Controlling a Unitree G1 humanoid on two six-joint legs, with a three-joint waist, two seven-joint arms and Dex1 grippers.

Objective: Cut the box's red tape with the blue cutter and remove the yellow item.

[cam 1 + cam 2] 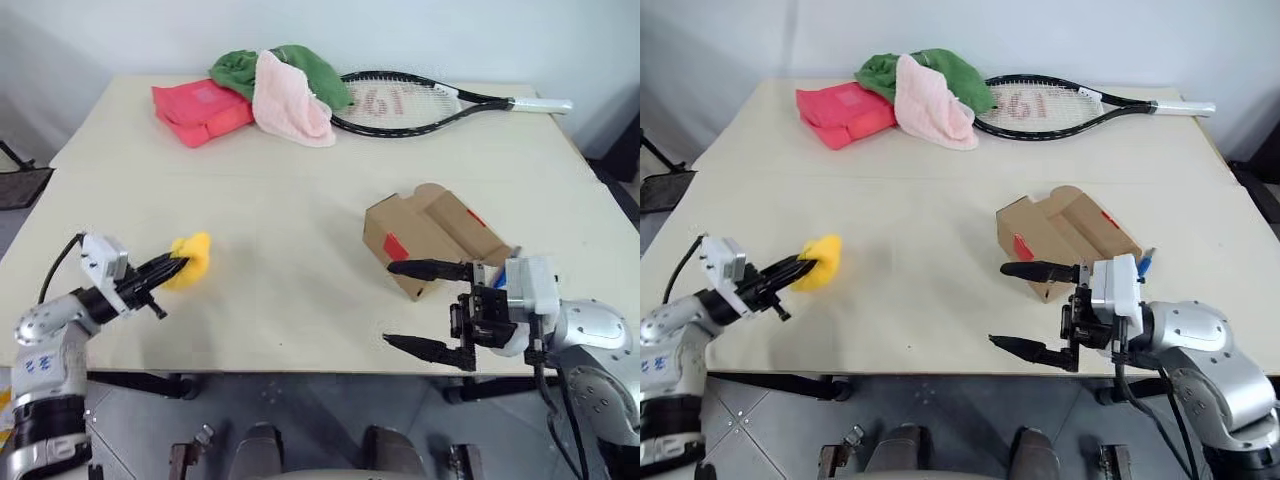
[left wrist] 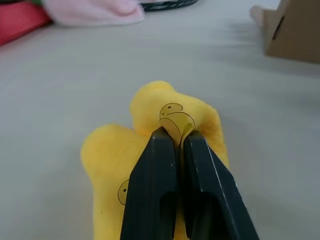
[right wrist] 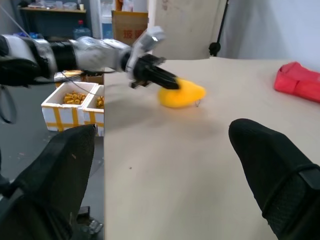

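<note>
Pale tabletop (image 1: pixel 300 300) against a plain light wall, seen from the robot's head. At the far edge lie a red-pink packet (image 1: pixel 200 110), a green cloth (image 1: pixel 300 68) and a pink cloth (image 1: pixel 290 100) heaped together, with a black racket (image 1: pixel 420 103) just beside them on the right.

Left tool (image 1: pixel 170 268): fingers clenched on the yellow item (image 1: pixel 192 260), pinching a fold of it; the left wrist view shows the two black fingers (image 2: pixel 155 190) pressed close together on the soft yellow fabric, which bears small printed smiley faces. The yellow item sits near the left front part of the tabletop, low over the surface, well apart from the box; whether it touches the surface cannot be told.

Box (image 1: pixel 430 235): brown carton on the right half of the tabletop, flaps raised, with red tape (image 1: pixel 396 246) on its near face and a second red patch on the right flap. A bit of the blue cutter (image 1: pixel 1143 265) shows just beside the box's near right corner, partly hidden behind the right arm.

Right tool (image 1: pixel 425 308): fingers spread wide and grasping nothing, pointing toward the left, held at the front edge of the tabletop just in front of the box.
</note>
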